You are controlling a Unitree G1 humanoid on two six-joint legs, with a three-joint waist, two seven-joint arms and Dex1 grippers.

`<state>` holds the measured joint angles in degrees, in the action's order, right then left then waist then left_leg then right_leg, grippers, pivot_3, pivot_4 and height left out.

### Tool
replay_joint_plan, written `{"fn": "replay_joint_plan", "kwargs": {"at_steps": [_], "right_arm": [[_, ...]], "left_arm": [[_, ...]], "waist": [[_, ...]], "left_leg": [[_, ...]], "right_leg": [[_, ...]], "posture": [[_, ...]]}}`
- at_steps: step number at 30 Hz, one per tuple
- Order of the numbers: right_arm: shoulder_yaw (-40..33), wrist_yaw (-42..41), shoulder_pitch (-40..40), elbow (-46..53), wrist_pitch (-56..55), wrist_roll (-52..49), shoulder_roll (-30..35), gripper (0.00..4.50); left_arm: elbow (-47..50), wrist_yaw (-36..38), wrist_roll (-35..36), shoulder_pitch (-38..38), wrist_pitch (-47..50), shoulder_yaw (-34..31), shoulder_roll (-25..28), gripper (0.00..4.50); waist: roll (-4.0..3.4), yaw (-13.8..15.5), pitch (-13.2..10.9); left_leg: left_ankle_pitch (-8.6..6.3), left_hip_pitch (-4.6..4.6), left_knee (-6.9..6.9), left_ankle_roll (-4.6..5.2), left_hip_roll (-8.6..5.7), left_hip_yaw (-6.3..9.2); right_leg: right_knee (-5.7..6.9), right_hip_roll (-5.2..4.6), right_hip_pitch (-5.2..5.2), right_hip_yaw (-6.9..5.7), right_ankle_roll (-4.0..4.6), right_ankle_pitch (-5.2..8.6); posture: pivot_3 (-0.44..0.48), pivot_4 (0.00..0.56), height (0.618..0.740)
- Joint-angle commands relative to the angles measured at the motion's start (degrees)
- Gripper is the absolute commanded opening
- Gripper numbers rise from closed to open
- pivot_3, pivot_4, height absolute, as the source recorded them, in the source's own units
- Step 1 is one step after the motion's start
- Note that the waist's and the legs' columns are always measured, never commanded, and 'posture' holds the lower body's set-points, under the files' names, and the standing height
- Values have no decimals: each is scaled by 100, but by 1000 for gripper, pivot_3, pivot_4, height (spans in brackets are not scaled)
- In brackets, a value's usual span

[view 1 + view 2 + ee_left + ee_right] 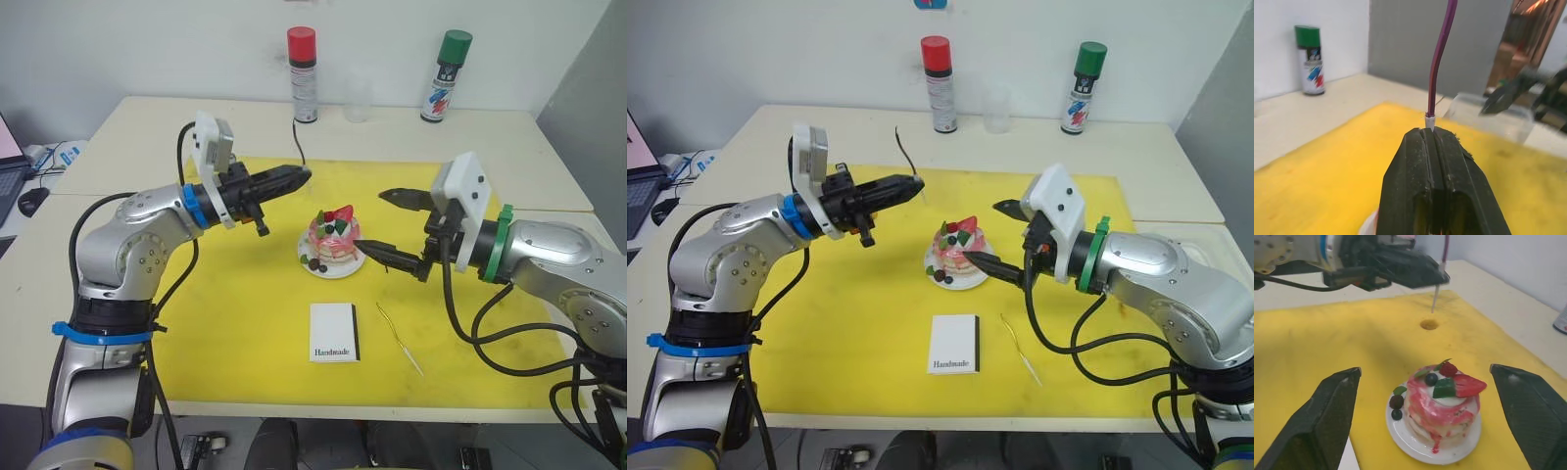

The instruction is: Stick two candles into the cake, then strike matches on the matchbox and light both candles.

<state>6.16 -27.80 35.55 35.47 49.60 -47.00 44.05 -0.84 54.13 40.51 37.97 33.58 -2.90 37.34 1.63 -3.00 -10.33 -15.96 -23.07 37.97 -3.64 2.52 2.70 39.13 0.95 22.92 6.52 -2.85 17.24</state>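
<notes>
Candle in hand: we see one candle (905, 149) clamped near its lower end in the left gripper (294, 177), standing nearly upright, behind and to the left of the cake (331, 238).
Candle handling: we judge it very light, thin and easy to bend or snap; a hold close to the base is the safest place, and the long free length will likely wobble on the way down.
Second candle: it lies flat on the yellow mat (245, 343), in front and to the right of the cake, just beside the matchbox (334, 332); we would pick it up low on the shaft, and expect it to be hard to pinch off the mat.
Cake handling: soft and light on its small white plate (339, 268); we expect it to dent or slide if a candle is pushed at a slant, so the push should be straight down.
Left arm: elbow bent, forearm reaching across toward the cake, with the gripper held above the mat and pointing level to the right.
Right arm: reaching in from the cake's right, right gripper (389, 224) with its fingers wide apart and empty, the nearer finger (387, 256) close to the plate's rim.
</notes>
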Motion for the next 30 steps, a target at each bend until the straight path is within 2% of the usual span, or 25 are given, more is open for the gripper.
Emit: {"fn": "replay_joint_plan", "kwargs": {"at_steps": [1,5,16,30], "right_arm": [[80,-123,125,198,105,93,-67,4464],[189,-246,58,152,67,403,-33,4464],[191,-383,-295,248,155,992,113,4464],[145,-353,-401,393,340,1116,-21,4464]], "left_arm": [[-17,316,-133,-161,-70,51,-2,0],[-65,438,-301,-304,-160,122,-132,0],[-561,405,-799,-13,-665,97,-644,0],[-949,337,-1076,157,-918,76,-1025,0]], "waist": [[0,14,0],[0,48,0],[0,133,0],[0,132,0]], "left_leg": [[0,-4,0,0,0,1],[0,-44,12,-1,-1,16],[1,-60,21,0,1,52],[2,-61,35,0,0,57]], "right_leg": [[-4,-1,1,-2,0,0],[-2,-5,32,-19,1,-1],[1,-11,30,-76,10,-6],[19,-11,30,-82,11,-6]], "posture": [[0,150,724],[0,150,724],[0,150,724],[0,150,724]]}}
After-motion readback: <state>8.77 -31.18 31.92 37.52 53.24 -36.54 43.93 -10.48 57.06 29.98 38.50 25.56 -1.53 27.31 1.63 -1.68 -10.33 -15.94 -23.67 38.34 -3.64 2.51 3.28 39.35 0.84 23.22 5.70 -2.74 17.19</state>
